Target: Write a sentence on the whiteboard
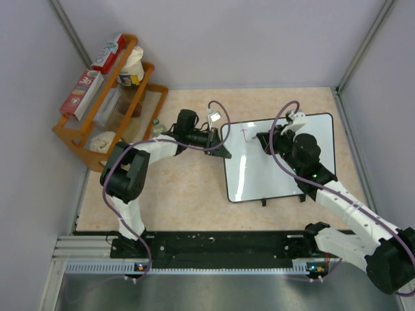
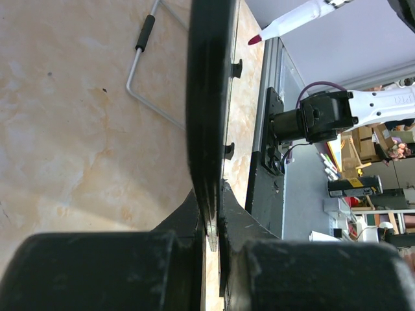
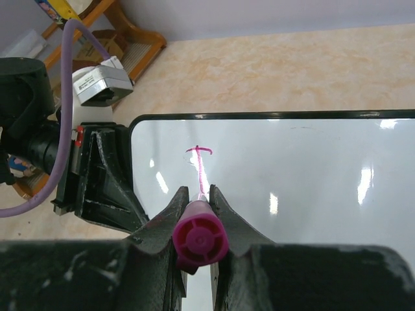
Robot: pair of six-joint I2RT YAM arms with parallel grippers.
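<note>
The whiteboard (image 1: 285, 165) stands on the table at centre right, glossy white with a thin black frame. My left gripper (image 1: 225, 148) is shut on its left edge; the left wrist view shows the black frame (image 2: 207, 97) edge-on between the jaws. My right gripper (image 1: 268, 140) is shut on a pink-capped marker (image 3: 200, 237) and holds it at the board's upper left. The marker's tip (image 2: 255, 40) is at or just off the surface. Of the sentence, only a pink "T" (image 3: 199, 159) shows, also in the top view (image 1: 244, 134).
A wooden rack (image 1: 107, 103) with boxes and a bottle stands at the back left. The board's wire stand (image 2: 138, 68) sticks out behind. Grey walls close the back and sides. A black rail (image 1: 214, 245) runs along the near edge.
</note>
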